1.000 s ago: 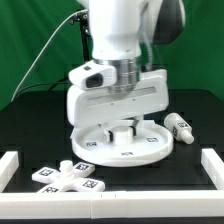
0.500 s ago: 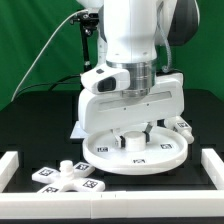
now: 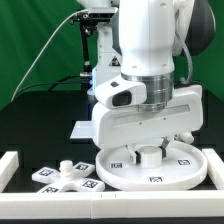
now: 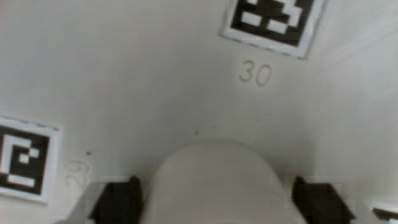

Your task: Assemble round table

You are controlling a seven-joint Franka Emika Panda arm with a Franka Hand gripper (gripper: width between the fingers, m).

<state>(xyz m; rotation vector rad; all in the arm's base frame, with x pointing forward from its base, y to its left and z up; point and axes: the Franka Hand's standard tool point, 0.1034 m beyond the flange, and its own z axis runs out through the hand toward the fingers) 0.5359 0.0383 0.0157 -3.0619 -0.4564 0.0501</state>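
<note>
The large rimmed round disc lies flat on the black table at the front of the exterior view's right, tags up. My gripper stands straight down over it, shut on the short raised hub at its centre. In the wrist view the hub sits between my two dark fingers, with the gripper around it and the tagged disc face beyond. The cross-shaped base lies at the front left. The short leg is almost hidden behind my hand.
The white border rail runs along the left, the front and the right, where the disc's rim is close to it. The marker board lies behind my hand, at the left.
My gripper has moved toward the exterior view's right and front, taking the disc with it by the hub. The cross-shaped base has not moved.
</note>
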